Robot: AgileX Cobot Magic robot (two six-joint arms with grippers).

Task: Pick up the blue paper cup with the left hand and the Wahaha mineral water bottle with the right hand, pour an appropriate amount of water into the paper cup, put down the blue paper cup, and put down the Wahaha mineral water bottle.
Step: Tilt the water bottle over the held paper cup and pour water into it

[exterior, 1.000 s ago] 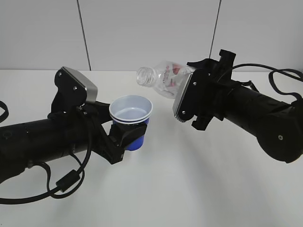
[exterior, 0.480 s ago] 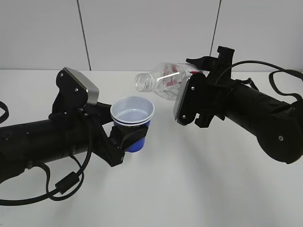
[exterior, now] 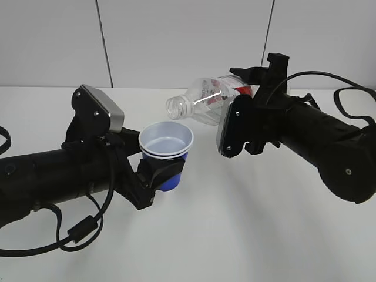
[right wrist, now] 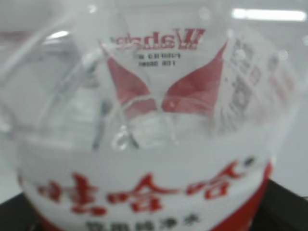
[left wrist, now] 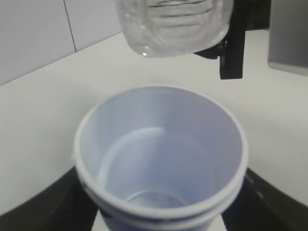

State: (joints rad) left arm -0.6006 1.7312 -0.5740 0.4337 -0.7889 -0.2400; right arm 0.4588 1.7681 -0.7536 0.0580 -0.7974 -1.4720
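My left gripper is shut on the blue paper cup and holds it upright above the white table. In the left wrist view the cup fills the frame, white inside, its bottom bare. My right gripper is shut on the Wahaha mineral water bottle. The bottle lies nearly level, its open mouth to the left, just above the cup's far rim. Its mouth also shows in the left wrist view. Its red-and-white label fills the right wrist view. I see no water stream.
A grey panelled wall stands behind the table. Black cables trail off both arms at the sides.
The bottle has tipped past level and its mouth has come down toward the cup. The cup has shifted slightly right and down.
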